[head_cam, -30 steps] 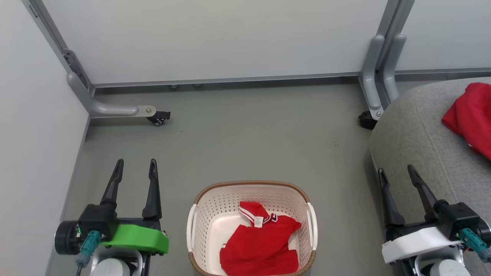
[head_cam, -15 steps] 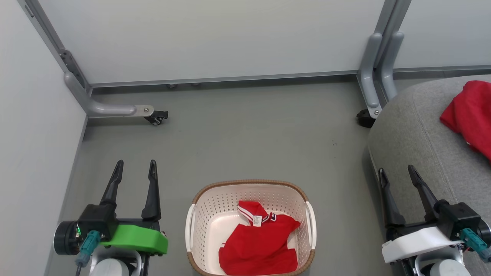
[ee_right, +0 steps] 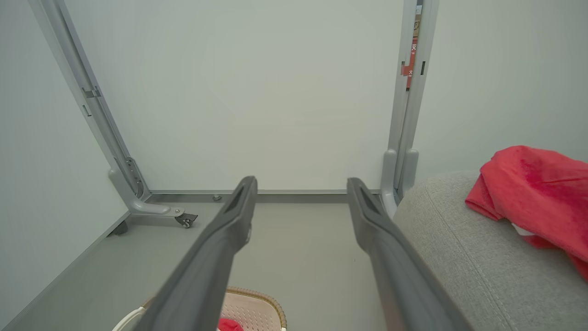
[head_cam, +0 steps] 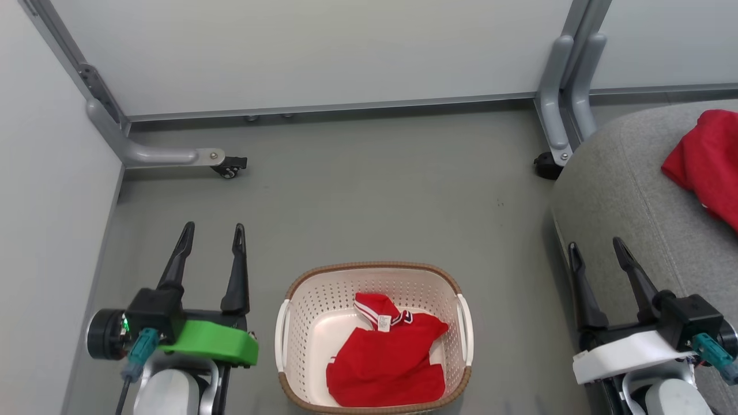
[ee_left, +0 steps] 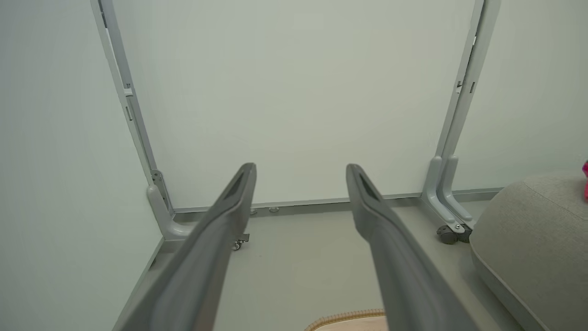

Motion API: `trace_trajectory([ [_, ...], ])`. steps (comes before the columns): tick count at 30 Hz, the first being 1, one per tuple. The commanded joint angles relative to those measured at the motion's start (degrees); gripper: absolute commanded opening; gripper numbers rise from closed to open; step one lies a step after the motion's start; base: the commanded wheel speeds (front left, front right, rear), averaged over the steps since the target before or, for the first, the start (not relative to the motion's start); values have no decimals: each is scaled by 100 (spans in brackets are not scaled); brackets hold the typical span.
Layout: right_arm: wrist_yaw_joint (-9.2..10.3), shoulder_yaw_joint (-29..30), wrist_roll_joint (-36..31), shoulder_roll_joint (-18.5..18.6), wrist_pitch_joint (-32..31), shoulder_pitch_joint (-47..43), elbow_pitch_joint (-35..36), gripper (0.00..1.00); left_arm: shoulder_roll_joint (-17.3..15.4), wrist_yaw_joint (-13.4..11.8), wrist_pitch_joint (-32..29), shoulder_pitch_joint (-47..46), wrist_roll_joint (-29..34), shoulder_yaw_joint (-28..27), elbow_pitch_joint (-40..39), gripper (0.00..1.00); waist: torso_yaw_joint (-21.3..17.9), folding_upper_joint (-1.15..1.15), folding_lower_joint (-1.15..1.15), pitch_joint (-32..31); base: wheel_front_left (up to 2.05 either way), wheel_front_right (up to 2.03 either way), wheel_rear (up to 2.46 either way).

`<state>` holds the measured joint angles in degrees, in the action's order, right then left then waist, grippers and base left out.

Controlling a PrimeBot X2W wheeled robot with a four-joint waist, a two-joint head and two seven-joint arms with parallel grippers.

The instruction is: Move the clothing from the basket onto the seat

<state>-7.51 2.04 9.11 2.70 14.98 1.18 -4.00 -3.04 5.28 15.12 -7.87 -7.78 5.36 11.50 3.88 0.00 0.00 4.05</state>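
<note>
Bright, even, diffuse light, probably from overhead. Soft faint shadow on floor (head_cam: 369, 190) beside seat (head_cam: 622, 190). Head view sharp. Wrist views wide-angle: posts (ee_left: 120, 87) bow toward edges, near fingers (ee_left: 204, 262) slightly soft.

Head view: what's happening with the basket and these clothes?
A two-armed robot is midway through emptying the basket. One red garment lies on the grey seat; the other garment sits in the basket. The left gripper and right gripper hover open and empty on either side, touching nothing.

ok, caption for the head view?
Left gripper and right gripper open, flanking basket; one red garment inside, second garment on seat.
</note>
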Motion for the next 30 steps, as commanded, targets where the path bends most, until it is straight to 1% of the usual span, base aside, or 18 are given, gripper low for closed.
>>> trace_trajectory([
  [1,4,-10,14,12,5,134,37,100,-25,46,5,-190,24,44,52,100,-70,0,0,110,0,0,0],
  [4,4,-42,18,12,5,290,77,100,-80,116,5,-422,58,182,195,100,-212,0,0,294,0,0,0],
  [8,4,-119,-40,13,6,614,157,100,-141,169,4,-833,64,381,456,100,-495,0,0,646,0,0,0],
  [16,4,-261,0,12,5,1461,340,100,-295,221,5,-1784,121,934,1121,100,-1154,0,0,1623,0,0,0],
  [18,4,-307,25,10,5,1656,383,100,-335,223,5,-2034,141,1124,1327,100,-1314,0,0,1860,0,0,0],
  [22,4,-348,94,9,5,1992,461,100,-466,228,5,-2546,73,1689,1781,100,-1584,0,0,2287,0,0,0],
  [30,4,-414,227,8,5,2444,592,100,-687,222,4,-3294,-141,2524,2632,100,-1924,0,0,3011,0,0,0],
])
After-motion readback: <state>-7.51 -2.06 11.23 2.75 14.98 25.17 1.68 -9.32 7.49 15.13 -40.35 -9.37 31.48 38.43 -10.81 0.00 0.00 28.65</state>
